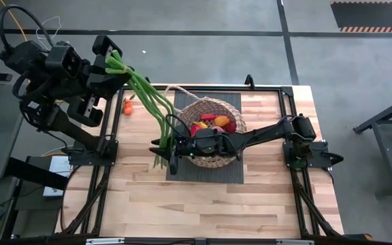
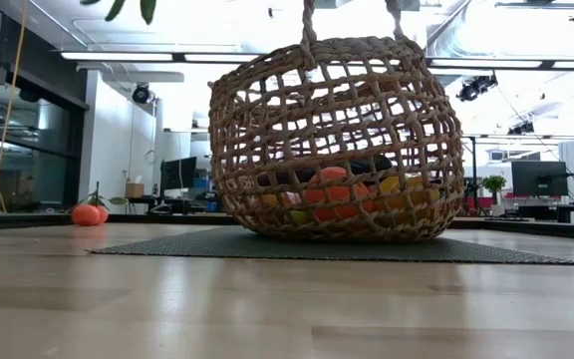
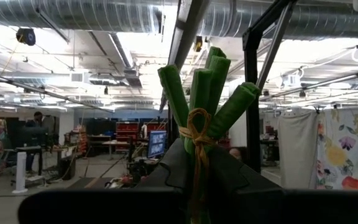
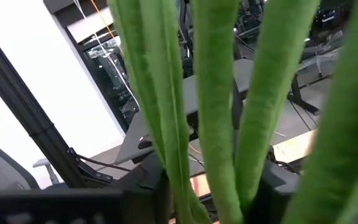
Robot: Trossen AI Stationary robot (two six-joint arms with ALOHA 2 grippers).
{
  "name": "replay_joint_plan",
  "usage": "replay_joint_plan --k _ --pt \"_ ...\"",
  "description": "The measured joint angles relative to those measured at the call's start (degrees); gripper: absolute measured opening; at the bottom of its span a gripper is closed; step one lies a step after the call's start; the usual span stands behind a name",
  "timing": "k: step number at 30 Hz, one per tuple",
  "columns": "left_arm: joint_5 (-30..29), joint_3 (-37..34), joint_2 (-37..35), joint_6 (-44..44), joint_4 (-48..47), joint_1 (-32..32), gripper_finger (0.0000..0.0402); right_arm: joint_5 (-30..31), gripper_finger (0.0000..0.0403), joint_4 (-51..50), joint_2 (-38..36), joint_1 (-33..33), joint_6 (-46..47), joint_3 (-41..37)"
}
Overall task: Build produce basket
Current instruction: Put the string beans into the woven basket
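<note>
Spanning the gap between the two arms, the green bean stalks [image 1: 145, 92] run on a long slant from far left down to the basket's left side. The left gripper [image 1: 111, 62] is pinched onto their tied far end, raised off the table's far-left corner. The right gripper [image 1: 171, 146] sits at their near tips just left of the basket [image 1: 213, 160]; stalks pass between its fingers, but they are not clamped yet. The basket lies immediately right of that lower end, so the stalks likely need swinging rightward over its rim.
</note>
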Motion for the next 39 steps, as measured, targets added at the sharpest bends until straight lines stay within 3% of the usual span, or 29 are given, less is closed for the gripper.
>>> replay_joint_plan --k 5,7,11,17,24,31,39 --pt "-0.3 0.0 0.0 0.6 0.0 0.0 0.0015 0.0 0.0032 -0.5 0.0 0.0 0.6 0.0" --pt "-0.4 0.0 0.0 1.0 0.0 0.0 0.0015 -0.9 0.0012 -0.7 0.0 0.0 0.5 0.0" --pt "-0.7 0.0 0.0 1.0 -0.1 0.0 0.0015 -1.4 0.0022 -3.3 -1.4 0.0 0.8 0.0" --pt "-7.0 0.0 -0.1 -0.8 -5.6 1.5 0.0012 0.4 0.0011 -14.3 -7.6 -1.0 -2.5 0.0" --pt "-5.5 -3.4 1.5 -8.3 -6.8 6.6 0.0009 3.9 0.0006 -29.4 -15.3 -3.3 -6.4 0.0" --pt "-3.0 -10.9 3.1 -14.7 -3.9 11.6 0.0009 8.8 0.0004 -40.9 -22.3 -4.9 -9.5 0.0" --pt "1.3 -25.3 2.5 -25.4 8.5 15.2 0.0008 10.7 0.0004 -49.6 -25.0 -6.3 -9.4 0.0"
